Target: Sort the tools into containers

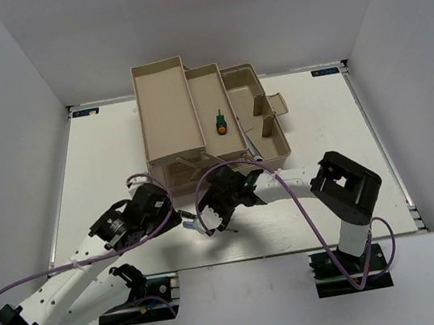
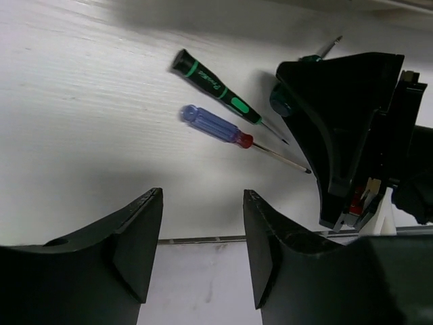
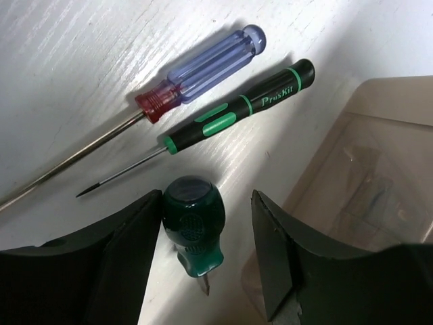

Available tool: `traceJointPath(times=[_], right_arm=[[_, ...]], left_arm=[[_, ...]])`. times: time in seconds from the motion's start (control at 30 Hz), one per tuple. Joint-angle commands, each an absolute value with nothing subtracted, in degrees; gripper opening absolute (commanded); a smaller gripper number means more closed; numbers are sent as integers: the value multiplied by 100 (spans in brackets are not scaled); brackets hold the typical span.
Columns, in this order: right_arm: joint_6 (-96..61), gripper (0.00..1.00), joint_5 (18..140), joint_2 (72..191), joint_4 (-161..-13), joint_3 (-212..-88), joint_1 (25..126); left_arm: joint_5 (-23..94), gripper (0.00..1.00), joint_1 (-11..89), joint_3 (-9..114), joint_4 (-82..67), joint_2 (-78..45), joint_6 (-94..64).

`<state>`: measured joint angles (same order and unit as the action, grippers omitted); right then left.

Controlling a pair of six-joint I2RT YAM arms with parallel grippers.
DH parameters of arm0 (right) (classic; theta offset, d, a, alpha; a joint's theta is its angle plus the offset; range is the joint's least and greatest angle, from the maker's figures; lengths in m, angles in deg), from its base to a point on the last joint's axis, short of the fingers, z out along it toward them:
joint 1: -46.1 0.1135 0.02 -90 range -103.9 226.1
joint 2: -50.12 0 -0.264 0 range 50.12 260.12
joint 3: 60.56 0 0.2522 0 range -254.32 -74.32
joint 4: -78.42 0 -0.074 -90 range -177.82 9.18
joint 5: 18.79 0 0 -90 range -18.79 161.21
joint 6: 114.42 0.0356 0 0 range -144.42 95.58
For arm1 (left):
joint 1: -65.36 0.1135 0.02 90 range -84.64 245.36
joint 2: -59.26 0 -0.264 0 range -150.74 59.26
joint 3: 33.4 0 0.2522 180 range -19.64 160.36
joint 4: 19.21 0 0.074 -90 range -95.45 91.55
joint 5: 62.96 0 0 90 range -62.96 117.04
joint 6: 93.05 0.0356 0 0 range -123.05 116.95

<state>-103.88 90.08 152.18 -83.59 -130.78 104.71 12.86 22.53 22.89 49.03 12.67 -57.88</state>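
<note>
One stubby dark-green-handled screwdriver lies on the white table between the parted jaws of my right claw, not yet gripped, while my left claw hangs open and empty, so next I should pinch its handle squarely and carry it to a beige plastic tray.

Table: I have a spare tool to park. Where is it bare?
Bare: the wide stretch of table left of the toolbox, and the stretch between the toolbox and the right arm. Crowded: in front of the toolbox, where the blue screwdriver, black screwdriver and stubby screwdriver lie.
</note>
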Motion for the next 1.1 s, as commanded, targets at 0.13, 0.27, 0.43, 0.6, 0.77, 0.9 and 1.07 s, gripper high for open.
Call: traceJointPath(times=[0.13,0.27,0.43,0.6,0.77,0.9,1.07], right_arm=[[-10721,60,8887,15365,-6621,-13056,10429],[-10809,48,8993,15400,-6006,-13074,10446],[-10757,28,9002,15436,-5557,-13232,10437],[-10459,0,9107,15086,-5276,-13285,10411],[-9361,0,9958,14243,-4006,-13820,10149],[-8237,0,10959,13460,-3491,-14156,9884],[-7163,0,10875,12009,-4061,-13866,9445]], left_arm=[[1816,63,2264,2193,4017,881,-5737],[1755,64,2264,2334,4070,828,-5675],[1755,64,2264,2387,4131,828,-5727],[1755,64,2264,2273,4017,776,-5728],[2070,63,2264,2220,3816,294,-5781],[2431,59,2264,2045,3306,-207,-5781],[2589,55,2264,1991,2971,-604,-5728]])
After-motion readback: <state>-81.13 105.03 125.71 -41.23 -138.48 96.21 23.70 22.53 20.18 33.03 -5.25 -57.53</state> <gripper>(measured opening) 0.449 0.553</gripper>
